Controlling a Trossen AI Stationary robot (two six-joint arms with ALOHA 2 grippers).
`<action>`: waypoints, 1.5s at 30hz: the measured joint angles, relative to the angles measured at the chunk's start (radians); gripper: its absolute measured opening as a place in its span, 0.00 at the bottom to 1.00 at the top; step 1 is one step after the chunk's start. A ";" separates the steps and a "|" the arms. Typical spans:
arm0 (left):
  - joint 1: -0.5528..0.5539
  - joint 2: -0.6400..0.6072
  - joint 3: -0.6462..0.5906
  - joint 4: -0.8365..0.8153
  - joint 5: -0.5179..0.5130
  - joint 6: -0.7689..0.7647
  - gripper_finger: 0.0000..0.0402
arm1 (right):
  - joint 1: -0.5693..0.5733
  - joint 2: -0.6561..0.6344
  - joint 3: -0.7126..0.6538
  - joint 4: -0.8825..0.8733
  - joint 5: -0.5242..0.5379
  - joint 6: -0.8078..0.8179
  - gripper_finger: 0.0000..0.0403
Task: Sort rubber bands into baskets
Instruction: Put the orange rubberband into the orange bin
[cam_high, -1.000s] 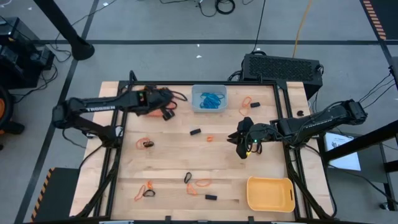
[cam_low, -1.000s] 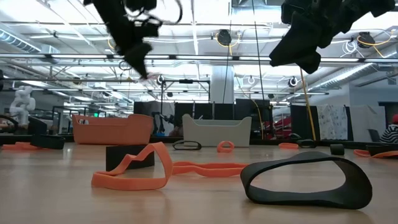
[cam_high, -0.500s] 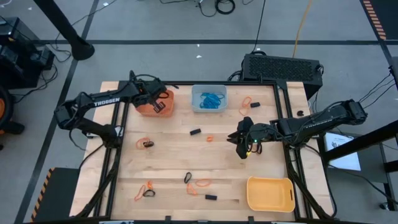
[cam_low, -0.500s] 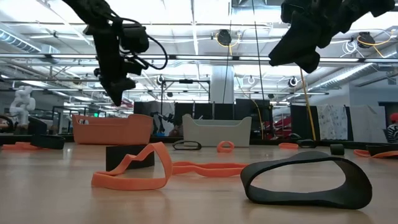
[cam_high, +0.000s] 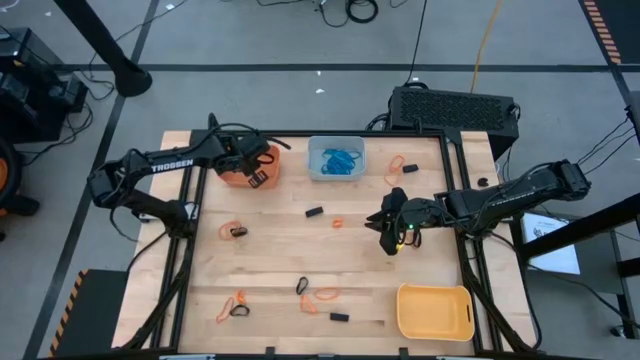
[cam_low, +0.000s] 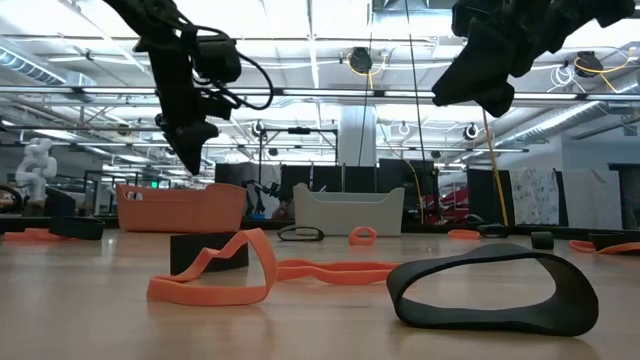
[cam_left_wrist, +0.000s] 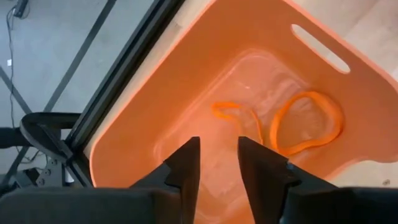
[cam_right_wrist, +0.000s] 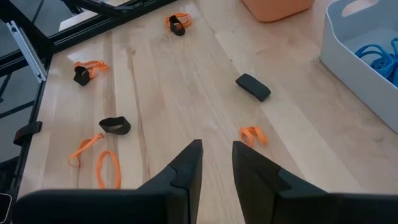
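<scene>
Hovering over the orange basket at the table's far left corner, your left gripper points down into it with its fingers slightly spread and nothing between them. In the left wrist view you can see two orange rubber bands lying on the floor of that basket, just beyond the fingertips and not touching them.

Your right gripper hangs above the right middle of the table, raised off the wood. In the right wrist view its fingers stand a small gap apart and hold nothing.

The pale blue-grey basket sits at the far edge, just right of the orange one, with blue bands inside. The yellow basket sits at the near right corner, well apart from both.

You still have loose bands scattered on the wood: an orange one near the middle, a black one beside it, and more orange and black ones along the near edge and the left side.
</scene>
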 joint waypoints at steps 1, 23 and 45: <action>0.000 0.000 0.000 -0.001 0.000 -0.001 0.30 | 0.000 0.000 0.000 0.000 0.000 0.000 0.20; -0.606 0.020 0.002 0.516 0.659 0.009 0.30 | 0.000 0.000 0.000 0.001 0.000 0.001 0.20; -0.917 0.496 0.151 0.769 0.659 0.135 0.30 | 0.001 0.006 0.000 0.002 0.041 0.046 0.20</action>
